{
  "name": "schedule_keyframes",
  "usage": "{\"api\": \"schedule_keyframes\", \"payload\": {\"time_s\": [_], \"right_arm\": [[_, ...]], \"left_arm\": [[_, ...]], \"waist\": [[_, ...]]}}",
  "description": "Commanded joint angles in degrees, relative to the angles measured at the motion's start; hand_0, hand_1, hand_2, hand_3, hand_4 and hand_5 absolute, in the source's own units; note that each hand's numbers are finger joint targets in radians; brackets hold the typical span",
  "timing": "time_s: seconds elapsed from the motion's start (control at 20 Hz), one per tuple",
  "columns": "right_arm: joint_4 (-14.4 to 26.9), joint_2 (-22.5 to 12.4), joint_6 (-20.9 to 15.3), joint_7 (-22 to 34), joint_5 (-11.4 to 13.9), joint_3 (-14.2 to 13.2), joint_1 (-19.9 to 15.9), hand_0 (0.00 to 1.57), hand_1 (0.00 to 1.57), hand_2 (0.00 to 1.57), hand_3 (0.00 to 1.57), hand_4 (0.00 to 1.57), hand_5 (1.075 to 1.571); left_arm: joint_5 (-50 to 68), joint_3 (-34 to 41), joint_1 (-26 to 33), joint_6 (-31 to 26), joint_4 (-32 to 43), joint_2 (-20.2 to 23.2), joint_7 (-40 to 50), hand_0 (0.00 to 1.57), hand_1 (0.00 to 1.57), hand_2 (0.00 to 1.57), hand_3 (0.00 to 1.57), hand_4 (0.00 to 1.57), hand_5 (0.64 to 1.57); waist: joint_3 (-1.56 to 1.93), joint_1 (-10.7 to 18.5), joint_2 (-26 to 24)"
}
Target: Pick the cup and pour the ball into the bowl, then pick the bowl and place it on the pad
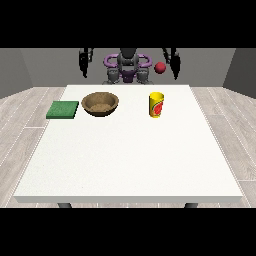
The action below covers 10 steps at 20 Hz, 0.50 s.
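Table [125,150], white, broad and smooth, carries a flat green pad [63,109] at the view's left, a round wooden bowl [100,104] just beside it, and an upright yellow cup [156,104] well apart at the right, set in a row for pouring and placing. A glossy red ball [160,68] appears in the air above the cup, beside the hand at the view's right [174,62]. Both that hand and the hand at the view's left [85,60] hang raised at the far edge, holding nothing; whether their fingers are spread cannot be told.

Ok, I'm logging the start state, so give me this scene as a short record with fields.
cup: yellow, upright, table's right part
ball: red, in the air above and behind the cup, beside the hand at the view's right
bowl: brown, nothing seen inside
pad: green, left of bowl
hand at the view's left: raised, holding nothing
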Motion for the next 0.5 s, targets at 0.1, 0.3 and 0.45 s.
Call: {"api": "schedule_keyframes", "payload": {"time_s": [0.1,0.3,0.45], "right_arm": [[-4.48,-2.22,0.06,3.49,0.02,-0.72,-0.67,0.00,0.00,0.00,0.00,0.12,1.563],[1.02,-2.23,4.45,-7.22,-7.01,-6.36,8.00,0.00,0.00,0.00,0.00,0.12,1.563],[4.36,-5.30,11.96,-15.72,-10.34,-9.04,7.87,0.00,0.00,0.00,0.00,0.00,1.565]], "left_arm": [[0.44,0.47,-0.34,-0.46,-4.51,1.85,3.43,0.00,0.00,0.00,0.00,0.00,1.470],[0.74,-2.19,4.09,3.61,-3.96,-5.57,-5.51,0.00,0.00,0.00,0.00,0.00,1.470],[-0.09,-2.86,1.00,6.80,-2.05,-5.76,-10.81,0.00,0.00,0.00,0.00,0.00,1.471]], "waist": [[1.12,0.02,-11.57],[1.77,-1.52,-7.34],[1.68,-3.85,-2.90]]}}
